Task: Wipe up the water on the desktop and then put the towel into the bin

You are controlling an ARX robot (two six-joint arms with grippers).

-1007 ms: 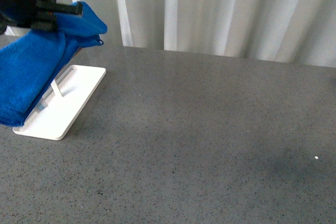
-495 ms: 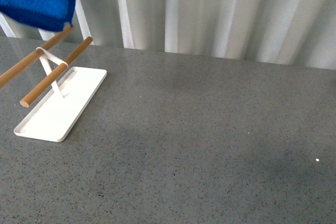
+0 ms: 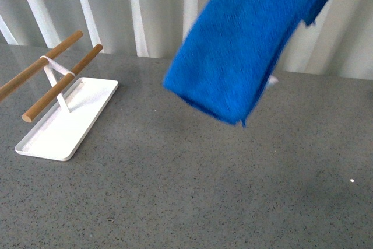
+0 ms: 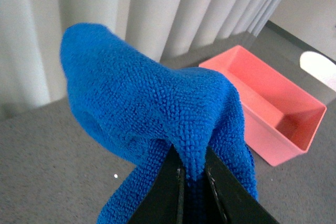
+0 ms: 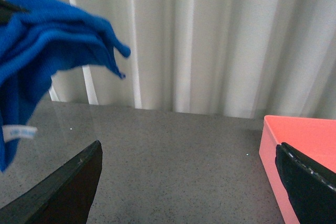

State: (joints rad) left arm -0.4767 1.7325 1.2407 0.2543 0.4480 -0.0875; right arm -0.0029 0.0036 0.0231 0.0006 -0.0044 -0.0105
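1. Towel [image 3: 250,39]: bright blue, plush, folded. It hangs in the air above the table [image 3: 192,196], clear of the surface. In the front view it slants from the upper right corner down toward centre, and its outline is blurred. A small white label [image 5: 20,132] shows on one edge.
2. Left gripper [image 4: 193,174]: nearly closed, its two dark fingers [image 4: 167,195] pinching a raised fold of the towel. The rest of the cloth bulges over and around the fingers. The gripper itself is out of frame in the front view.
3. Right gripper [image 5: 189,150]: fingers spread wide, nothing between them, only bare table below. The towel is off to one side of it, not touching.
4. Bin [image 4: 262,114]: coral-pink, rectangular, open-topped, interior looks empty. It stands on the table near the curtain, beyond the towel as seen from the left wrist.
5. White tray [image 3: 41,141]: lies on the table's left side, well apart from the towel. A white stand on it carries two wooden rods [image 3: 61,88], bare.
6. Background: white pleated curtain [image 3: 116,10] behind the table's far edge.
7. Table surface: dark grey, speckled. Whether any patch is wet cannot be told.
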